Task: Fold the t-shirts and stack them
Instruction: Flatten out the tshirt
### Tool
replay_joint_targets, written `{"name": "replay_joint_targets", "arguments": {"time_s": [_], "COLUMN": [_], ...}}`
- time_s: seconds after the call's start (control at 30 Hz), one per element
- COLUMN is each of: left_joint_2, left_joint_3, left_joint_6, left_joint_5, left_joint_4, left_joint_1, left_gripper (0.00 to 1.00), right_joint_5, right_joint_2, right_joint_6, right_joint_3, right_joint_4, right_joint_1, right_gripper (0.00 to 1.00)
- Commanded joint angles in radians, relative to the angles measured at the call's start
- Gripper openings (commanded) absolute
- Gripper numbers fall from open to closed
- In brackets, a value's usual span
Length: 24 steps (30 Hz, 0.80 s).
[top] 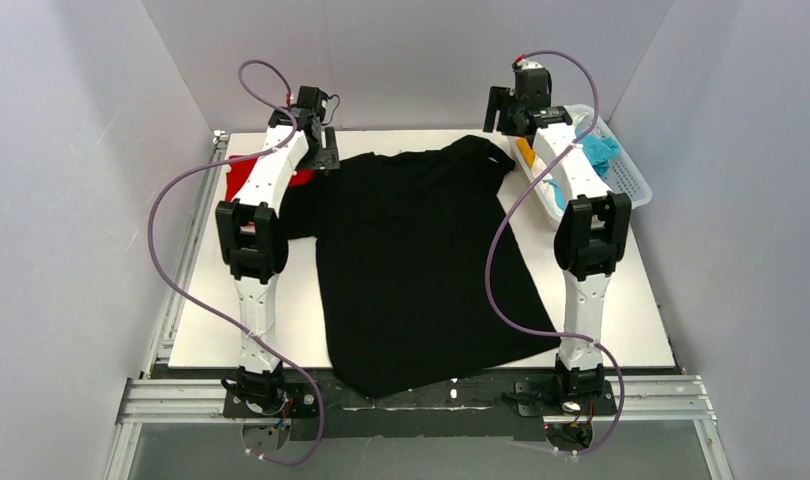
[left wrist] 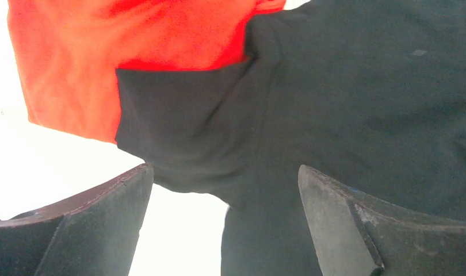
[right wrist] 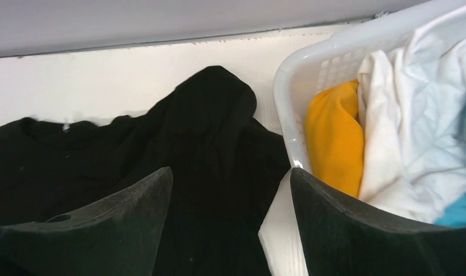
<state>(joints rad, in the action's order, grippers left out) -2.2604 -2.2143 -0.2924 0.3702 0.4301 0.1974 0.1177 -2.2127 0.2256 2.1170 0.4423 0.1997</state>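
A large black t-shirt [top: 411, 270] lies spread flat on the white table [top: 641, 320], collar at the far end and hem hanging over the near edge. Its left sleeve [left wrist: 219, 132] overlaps a red t-shirt [top: 246, 178] [left wrist: 104, 57]. My left gripper [top: 321, 150] [left wrist: 225, 169] hovers open over that sleeve's armpit, holding nothing. Over the black shirt's right shoulder [right wrist: 190, 132], next to the basket, my right gripper [top: 508, 112] [right wrist: 230, 171] stands open and empty.
A white lattice basket [top: 631, 180] [right wrist: 294, 75] stands at the back right of the table. It holds an orange shirt [right wrist: 334, 132], a white one [right wrist: 415, 126] and a cyan one [top: 601, 150]. Grey walls close in the table on three sides.
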Motion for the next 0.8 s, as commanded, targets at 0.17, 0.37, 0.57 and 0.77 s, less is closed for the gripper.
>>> {"name": "replay_joint_targets", "arguments": {"time_s": [0.17,0.37,0.57,0.77], "left_joint_2": [0.437,0.488,0.361,0.354], "left_joint_3": [0.413,0.711,0.735,0.871], "left_joint_6": [-0.166,-0.172,-0.200,-0.239], "left_joint_5": [-0.470,-0.597,-0.584,-0.523], "left_joint_4": [0.064,-0.076,-0.032,-0.052], "left_joint_1": [0.034,0.090,0.094,0.108], "left_gripper": [0.98,0.98,0.98,0.98], "right_joint_5": [-0.073,-0.078,-0.072,-0.027], "right_joint_2": [0.534,0.835,0.867,0.674], "right_joint_6": [0.118,0.390,0.508,0.520], "right_joint_3": [-0.434,-1.001,-1.230,-1.202], "right_joint_4": [0.172,0.124,0.048,0.025], "right_joint_1": [0.118,0.285,0.326,0.325], "right_gripper": [0.86,0.86,0.86,0.86]}}
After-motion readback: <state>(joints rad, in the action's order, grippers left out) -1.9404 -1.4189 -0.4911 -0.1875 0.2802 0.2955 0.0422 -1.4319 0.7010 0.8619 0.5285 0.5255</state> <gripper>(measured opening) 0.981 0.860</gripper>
